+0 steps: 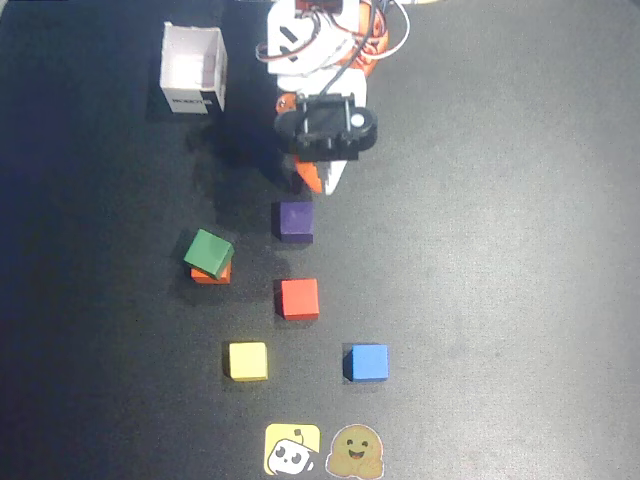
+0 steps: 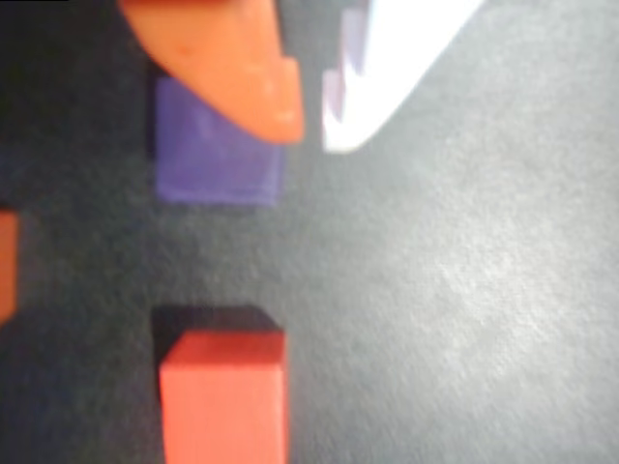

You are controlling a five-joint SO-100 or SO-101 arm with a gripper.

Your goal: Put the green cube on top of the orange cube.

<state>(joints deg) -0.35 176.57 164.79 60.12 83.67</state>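
In the overhead view the green cube [image 1: 208,248] rests, turned a little, on top of the orange cube [image 1: 213,273], of which only the lower front edge shows. My gripper [image 1: 322,186] hangs well to the right and behind the stack, just behind the purple cube [image 1: 295,220]. In the wrist view the orange finger [image 2: 232,68] and the white finger [image 2: 387,68] meet almost tip to tip at the gripper [image 2: 311,135], with nothing between them. The green cube is out of the wrist view.
A purple cube [image 2: 208,159] lies partly under the orange finger, with a red cube [image 2: 222,401] below it. Overhead, the red cube [image 1: 299,298], a yellow cube [image 1: 248,361], a blue cube [image 1: 369,362], a white open box [image 1: 194,68] and two stickers [image 1: 325,452] lie on the black mat.
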